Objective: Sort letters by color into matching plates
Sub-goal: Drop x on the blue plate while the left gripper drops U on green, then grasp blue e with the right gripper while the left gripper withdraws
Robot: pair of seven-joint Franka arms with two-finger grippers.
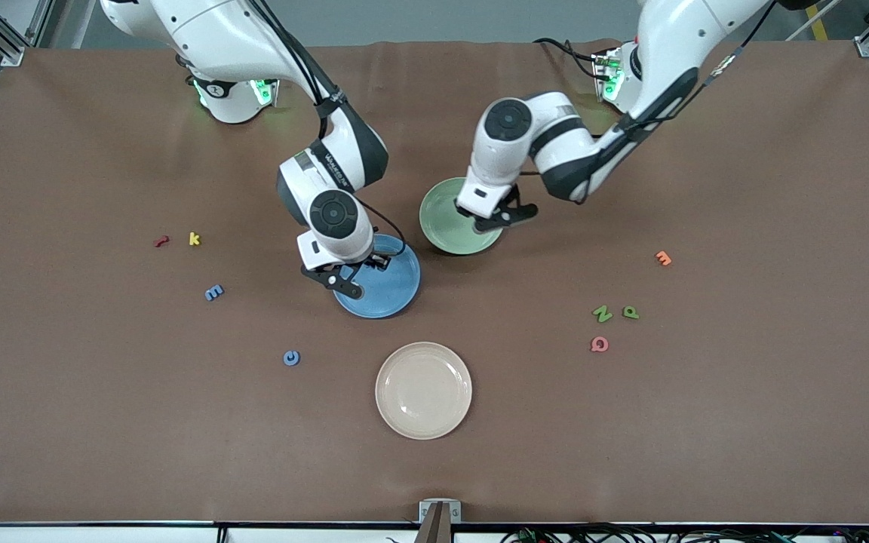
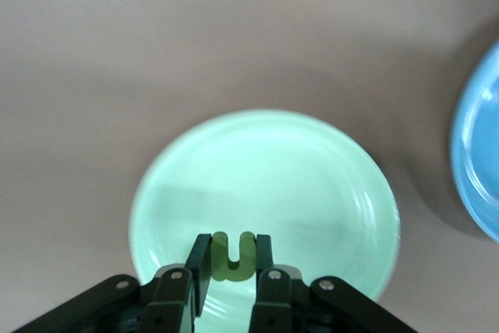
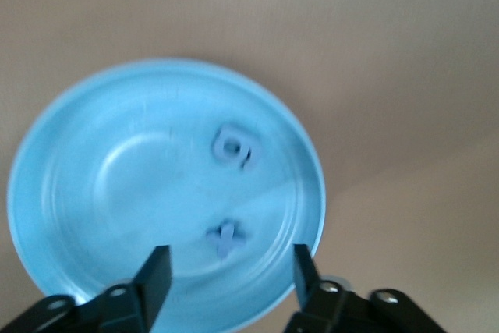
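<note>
My left gripper hangs over the pale green plate, shut on a green U-shaped letter; that plate shows nothing else in it. Over the blue plate my right gripper stands open, nothing between its fingers. In the blue plate are two blue letters, a round one and an x-shaped one. Loose on the table: a blue m and a blue C toward the right arm's end, a green N and a green P toward the left arm's end.
A beige plate sits nearer the front camera than the blue plate. A pink letter lies by the green N, an orange letter farther from the front camera. A red letter and a yellow k lie toward the right arm's end.
</note>
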